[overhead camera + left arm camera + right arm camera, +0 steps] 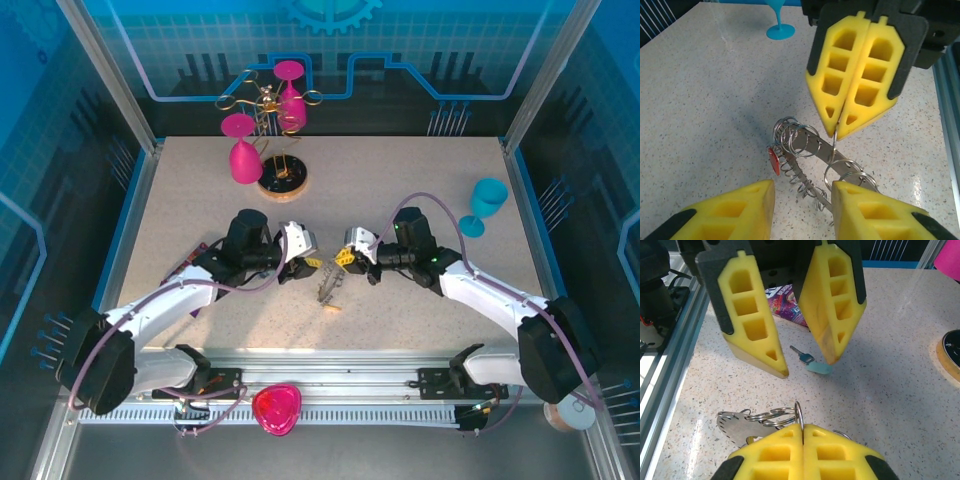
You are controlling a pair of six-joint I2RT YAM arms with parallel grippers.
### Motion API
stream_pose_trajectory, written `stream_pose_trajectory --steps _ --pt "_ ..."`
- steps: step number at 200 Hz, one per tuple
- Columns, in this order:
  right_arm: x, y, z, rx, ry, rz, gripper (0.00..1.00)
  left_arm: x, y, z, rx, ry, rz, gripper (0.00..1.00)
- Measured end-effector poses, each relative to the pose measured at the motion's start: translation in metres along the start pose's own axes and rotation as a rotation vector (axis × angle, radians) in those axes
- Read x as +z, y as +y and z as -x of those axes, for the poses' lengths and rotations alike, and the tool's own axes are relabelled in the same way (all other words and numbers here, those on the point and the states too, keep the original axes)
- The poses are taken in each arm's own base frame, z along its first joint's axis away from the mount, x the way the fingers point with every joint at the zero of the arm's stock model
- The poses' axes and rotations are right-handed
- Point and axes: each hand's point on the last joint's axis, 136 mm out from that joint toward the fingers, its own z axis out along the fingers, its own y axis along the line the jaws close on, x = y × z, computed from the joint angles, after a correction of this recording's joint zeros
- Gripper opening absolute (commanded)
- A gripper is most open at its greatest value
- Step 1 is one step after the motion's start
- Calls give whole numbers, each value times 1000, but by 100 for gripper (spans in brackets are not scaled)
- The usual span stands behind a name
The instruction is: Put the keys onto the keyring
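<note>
The keyring (810, 150) hangs above the counter (200, 200) between the arms, with one wire loop pinched upright in the closed right tool (836, 131). The left tool (807, 365), parted and empty, hangs over a teal key (805, 359) whose head is turned toward the keyring. A red key (773, 161) is half hidden among the loops.

2 pink goblets (243, 150) (both inverted), teal goblet (485, 203), pink heart dish (276, 409)

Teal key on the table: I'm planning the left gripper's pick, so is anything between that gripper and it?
Nothing visible. In the right wrist view the teal key lies alone on bare table, seen between the fingers of the open left gripper.
</note>
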Motion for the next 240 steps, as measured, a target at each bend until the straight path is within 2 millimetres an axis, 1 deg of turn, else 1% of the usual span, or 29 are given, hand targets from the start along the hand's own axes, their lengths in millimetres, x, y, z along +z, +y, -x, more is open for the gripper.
stream_pose_trajectory --steps 19,45,76,102,136,168,209,240 --pt "0 0 1 0 -7 4 0 2 0 -4 -29 3 -21 34" --pt "0 1 3 0 -12 6 0 9 -6 -9 -69 6 -81 35" --pt "2 2 2 5 -10 14 0 14 -10 -6 -81 -9 -131 35" --pt "4 3 0 9 -5 20 0 14 -11 0 -80 -29 -149 32" --pt "6 4 -1 7 -5 25 0 16 -10 6 -79 -40 -167 25" --pt "7 4 -2 10 -3 26 0 18 -12 5 -88 -28 -189 22" --pt "7 4 -2 10 -2 26 0 17 -14 3 -95 -11 -205 22" --pt "7 4 -2 10 -2 26 0 17 -16 0 -90 4 -214 20"
